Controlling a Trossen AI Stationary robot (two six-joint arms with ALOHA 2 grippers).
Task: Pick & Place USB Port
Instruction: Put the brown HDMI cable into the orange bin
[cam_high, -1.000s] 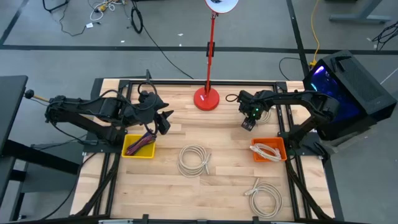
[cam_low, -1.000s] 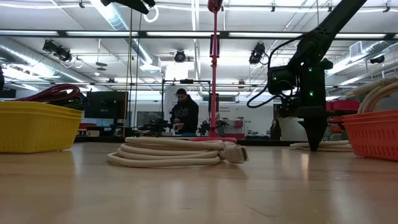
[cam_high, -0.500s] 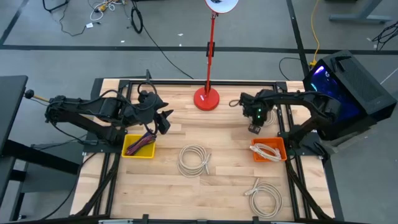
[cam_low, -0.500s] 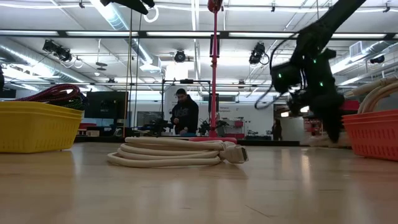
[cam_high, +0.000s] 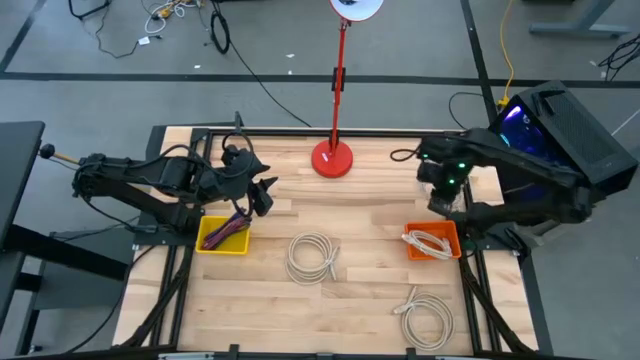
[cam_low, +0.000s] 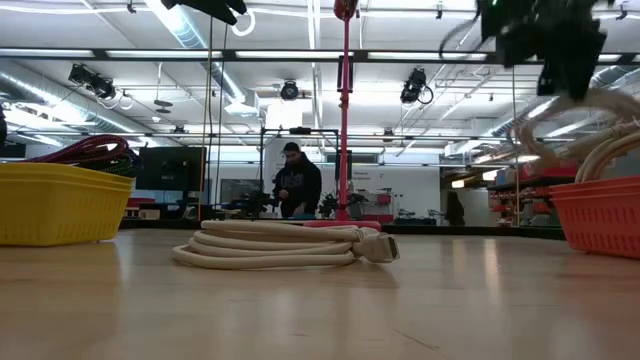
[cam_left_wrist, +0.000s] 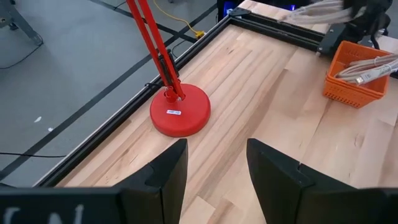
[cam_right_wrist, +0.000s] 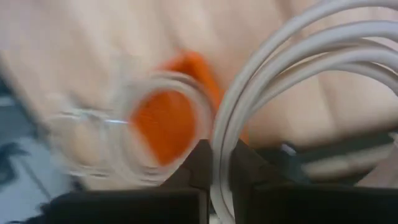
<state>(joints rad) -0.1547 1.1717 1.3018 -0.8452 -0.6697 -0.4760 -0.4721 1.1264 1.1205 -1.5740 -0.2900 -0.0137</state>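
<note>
the jaws of the right gripper (cam_high: 444, 192) are pressed together on a white cable coil (cam_right_wrist: 261, 93), seen pinched between the dark fingers in the right wrist view. in the high view the gripper is held at centre right, just above the orange basket (cam_high: 446, 249), where another pale coil already lies. the carry step is judged to be in hand; next, the coil must be brought over the basket and let go. two more coils (cam_high: 312, 256) are left on the bench (cam_high: 360, 310). the left gripper (cam_high: 262, 192) is parked at centre left, jaws spread, by the yellow basket (cam_high: 209, 245).
</note>
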